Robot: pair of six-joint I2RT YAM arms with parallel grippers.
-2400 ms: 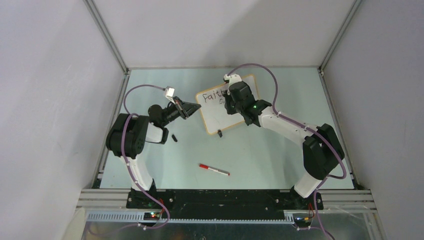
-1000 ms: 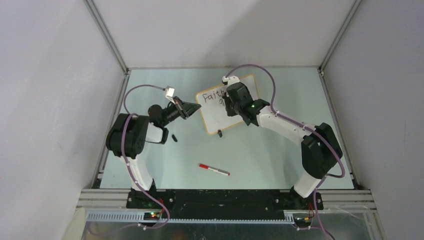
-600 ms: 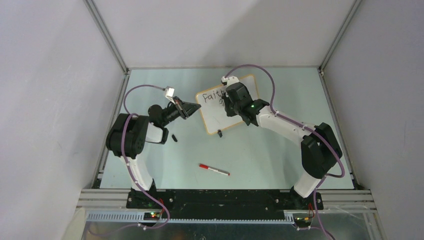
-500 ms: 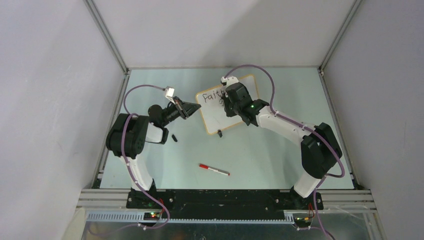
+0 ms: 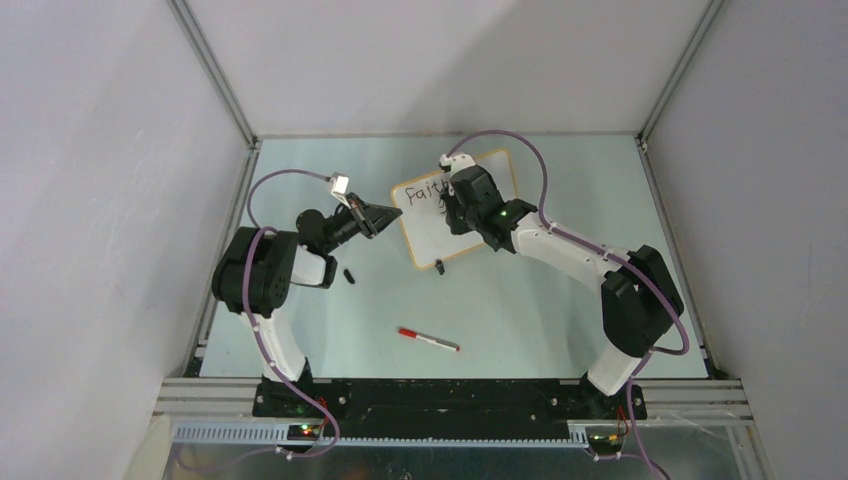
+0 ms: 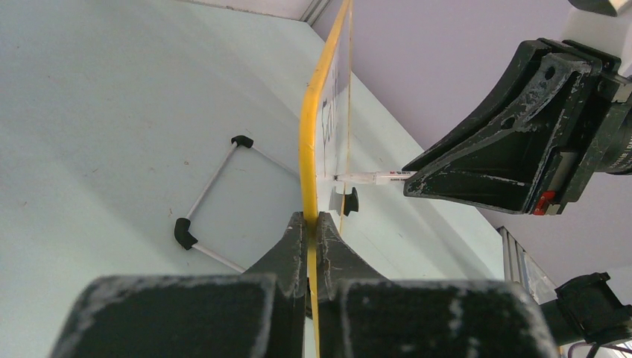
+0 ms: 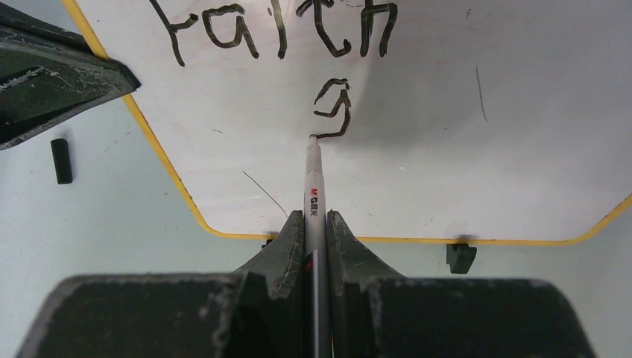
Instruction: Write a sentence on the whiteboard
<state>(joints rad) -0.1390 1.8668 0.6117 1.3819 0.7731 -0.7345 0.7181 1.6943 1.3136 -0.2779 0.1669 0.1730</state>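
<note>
The whiteboard [image 5: 435, 225] stands on the table, white with an orange frame [image 7: 156, 160]. My left gripper [image 6: 313, 218] is shut on its left frame edge [image 6: 305, 149]. My right gripper [image 7: 314, 216] is shut on a white marker [image 7: 313, 186], whose tip touches the board at the tail of a "g". The sentence [image 7: 276, 30] reads "faith" with a "g" [image 7: 334, 108] below it. In the top view my right gripper [image 5: 452, 205] hides part of the writing [image 5: 425, 190].
A red-capped marker [image 5: 428, 340] lies on the table in front of the board. A small black cap [image 5: 349, 275] lies near my left arm, also in the right wrist view [image 7: 62, 160]. A black clip foot [image 7: 460, 257] sits under the board. A wire stand [image 6: 212, 198] lies behind the board.
My right gripper has shifted slightly left along the board with the marker, and a "g" has appeared under "faith". My left gripper has kept still on the frame.
</note>
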